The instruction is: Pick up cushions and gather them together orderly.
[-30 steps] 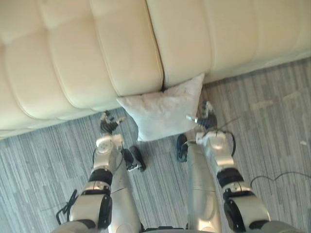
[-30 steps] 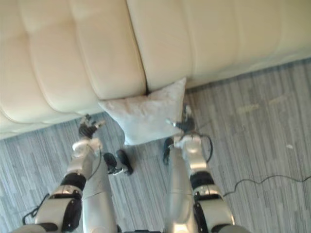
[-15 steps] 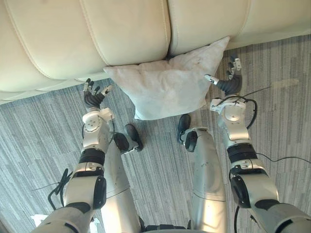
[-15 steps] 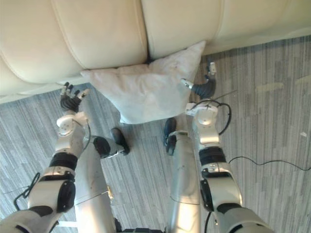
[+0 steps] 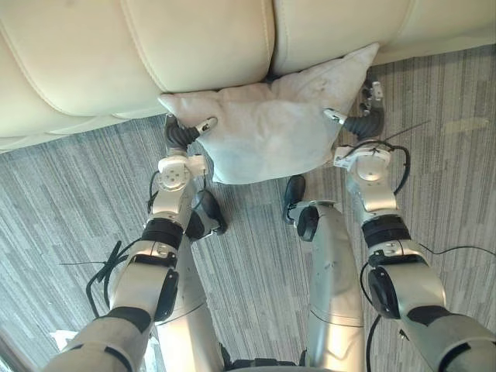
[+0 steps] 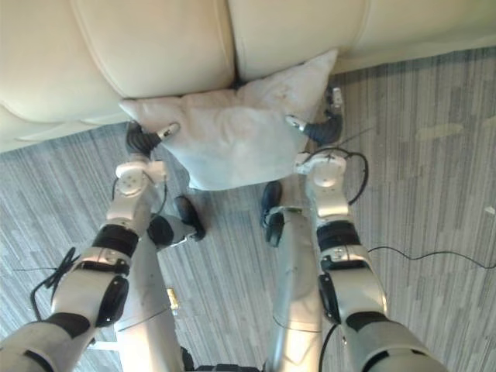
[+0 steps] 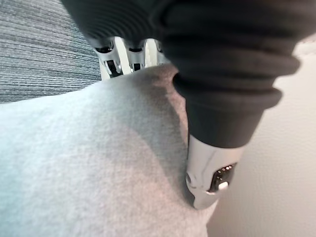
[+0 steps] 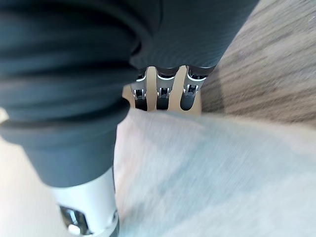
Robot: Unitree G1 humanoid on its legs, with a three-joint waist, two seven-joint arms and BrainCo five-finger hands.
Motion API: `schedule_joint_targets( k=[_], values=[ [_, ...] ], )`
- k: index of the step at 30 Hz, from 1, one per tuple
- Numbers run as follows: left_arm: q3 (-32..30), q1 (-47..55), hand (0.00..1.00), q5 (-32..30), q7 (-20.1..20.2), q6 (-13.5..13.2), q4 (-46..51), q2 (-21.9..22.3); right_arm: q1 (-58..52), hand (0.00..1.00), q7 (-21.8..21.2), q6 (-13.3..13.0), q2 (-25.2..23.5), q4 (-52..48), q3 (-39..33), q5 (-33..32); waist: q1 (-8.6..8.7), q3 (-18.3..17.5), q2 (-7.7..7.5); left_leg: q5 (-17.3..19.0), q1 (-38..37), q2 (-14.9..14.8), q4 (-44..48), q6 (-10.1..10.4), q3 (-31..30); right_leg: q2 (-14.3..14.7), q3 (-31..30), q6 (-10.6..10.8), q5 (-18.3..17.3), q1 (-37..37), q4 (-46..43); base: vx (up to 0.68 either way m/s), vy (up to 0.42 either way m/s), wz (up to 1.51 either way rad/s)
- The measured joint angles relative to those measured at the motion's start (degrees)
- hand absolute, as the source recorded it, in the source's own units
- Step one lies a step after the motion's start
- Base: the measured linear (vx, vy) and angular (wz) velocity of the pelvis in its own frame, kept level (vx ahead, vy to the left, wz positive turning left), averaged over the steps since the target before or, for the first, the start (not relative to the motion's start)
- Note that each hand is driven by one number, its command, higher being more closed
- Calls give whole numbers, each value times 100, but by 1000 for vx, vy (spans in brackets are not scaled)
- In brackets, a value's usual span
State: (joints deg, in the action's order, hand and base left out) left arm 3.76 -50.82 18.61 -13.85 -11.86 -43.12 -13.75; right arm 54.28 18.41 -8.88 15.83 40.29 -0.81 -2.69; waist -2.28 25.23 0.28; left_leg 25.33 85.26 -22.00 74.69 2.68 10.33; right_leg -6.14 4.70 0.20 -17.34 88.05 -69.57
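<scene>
A light grey cushion point(image 5: 267, 132) lies on the carpet, its top edge tucked against the foot of the cream sofa point(image 5: 155, 46). My left hand point(image 5: 180, 138) is pressed against the cushion's left corner, and the grey cloth point(image 7: 74, 173) bulges up close to it in the left wrist view. My right hand point(image 5: 363, 124) is at the cushion's right edge. Its thumb lies on top of the cloth point(image 8: 222, 173), and its straight fingers point(image 5: 376, 91) run along the edge towards the sofa.
The sofa's padded seat sections span the whole top of the head views. Grey striped carpet point(image 5: 70, 201) spreads to both sides and towards me.
My left hand has moved right from open carpet onto the cushion's left corner. The right hand has closed in on the right edge. The camera has shifted slightly.
</scene>
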Motion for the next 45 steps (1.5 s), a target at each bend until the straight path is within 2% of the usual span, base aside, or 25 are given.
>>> schedule_joint_targets(
  k=[3, 4, 10, 16, 20, 23, 25, 27, 29, 33, 35, 38, 41, 43, 45],
  values=[
    [180, -177, 0, 0, -129, -7, 115, 14, 275, 0, 101, 3, -12, 189, 24, -23, 3, 0, 0, -92, 264, 104, 5, -27, -69, -93, 42, -19, 11, 197, -41, -54, 40, 22],
    [199, -215, 100, 1, -207, -7, 155, 55, 339, 100, 162, 29, -16, 213, 46, -33, 17, 0, 0, -107, 335, 132, 17, -26, -98, -105, 48, -24, 14, 238, -74, -36, 43, 14],
    [283, -248, 100, 186, -690, 51, 375, 189, 456, 100, 412, 60, -241, 214, 123, -412, 112, -2, -3, -156, 381, 204, 45, -21, -136, -112, 17, -24, 14, 268, -158, -34, 30, 8],
    [298, -234, 100, 383, -1121, 111, 922, 471, 487, 100, 429, 61, -253, 47, 142, -909, 207, -3, -6, -188, 371, 205, 191, 17, -228, -76, -14, -24, 14, 257, -339, -27, 6, 1],
    [436, -69, 100, 401, -1207, 110, 1332, 538, 39, 100, 432, 64, -352, -564, 105, -987, 229, -1, -12, -186, 130, 133, 275, 18, -306, -14, 11, -18, 10, -37, -334, -47, 1, -6],
    [537, 434, 100, 395, -1211, 53, 1962, 548, -493, 100, 437, 6, -533, -1206, 101, -986, 233, -31, -58, -112, -331, 50, 181, 28, -289, 71, 27, 36, -56, -499, -169, -71, -9, -15],
    [621, 699, 100, 397, -1211, 15, 2285, 560, -844, 100, 438, -8, -646, -1674, 100, -976, 243, -34, -70, -130, -758, 43, 14, 62, -247, 82, 52, 20, -47, -917, -4, -53, -28, -4],
    [742, 1035, 100, 395, -1210, -85, 2601, 562, -1212, 100, 438, -84, -765, -2004, 104, -956, 247, -131, -152, -123, -1145, 44, -223, 66, -139, 84, 44, 5, -55, -1229, 194, -4, -40, -2],
    [909, 1438, 100, 393, -1209, -188, 3009, 570, -1657, 100, 438, -115, -900, -2439, 103, -912, 268, -138, -174, -186, -1656, 54, -502, 175, -134, 91, 140, -94, -3, -1774, 462, 39, -52, 2],
    [1251, 2134, 100, 388, -1202, -261, 3664, 599, -2582, 100, 438, -191, -1109, -3198, 122, -813, 260, -227, -257, -251, -2860, 145, -1190, 287, 20, 87, 213, -98, -2, -2945, 1071, 114, -55, 7],
    [1402, 2664, 100, 312, -1155, -358, 3971, 684, -3255, 100, 437, -251, -1144, -3589, 221, -611, 267, -562, -326, -294, -3542, 219, -1703, 342, 140, 73, 259, -78, 5, -3617, 1557, 147, -28, 9],
    [1559, 3436, 100, 283, -1046, -484, 4552, 682, -4209, 100, 418, -328, -1139, -4387, 450, -392, 269, -839, -453, -395, -4640, 351, -2468, 421, 320, 73, 300, -15, 42, -4683, 2249, 202, -15, 9],
    [1730, 4155, 100, 286, -939, -655, 4914, 677, -4989, 100, 351, -388, -1133, -4976, 630, -176, 243, -1232, -488, -496, -5603, 488, -3214, 465, 509, 71, 310, 75, 114, -5596, 2950, 242, 21, 2],
    [1816, 4431, 100, 286, -903, -742, 4997, 670, -5259, 100, 276, -426, -1132, -5097, 678, -157, 228, -1450, -513, -565, -6075, 585, -3648, 489, 648, 65, 261, 111, 172, -5985, 3312, 228, 24, -9],
    [1916, 4792, 100, 288, -826, -822, 4978, 657, -5482, 100, 215, -447, -1117, -4996, 727, -28, 287, -1759, -516, -799, -6653, 808, -4437, 499, 824, 43, 179, 181, 339, -6422, 3925, 232, 24, -11]
  ],
)
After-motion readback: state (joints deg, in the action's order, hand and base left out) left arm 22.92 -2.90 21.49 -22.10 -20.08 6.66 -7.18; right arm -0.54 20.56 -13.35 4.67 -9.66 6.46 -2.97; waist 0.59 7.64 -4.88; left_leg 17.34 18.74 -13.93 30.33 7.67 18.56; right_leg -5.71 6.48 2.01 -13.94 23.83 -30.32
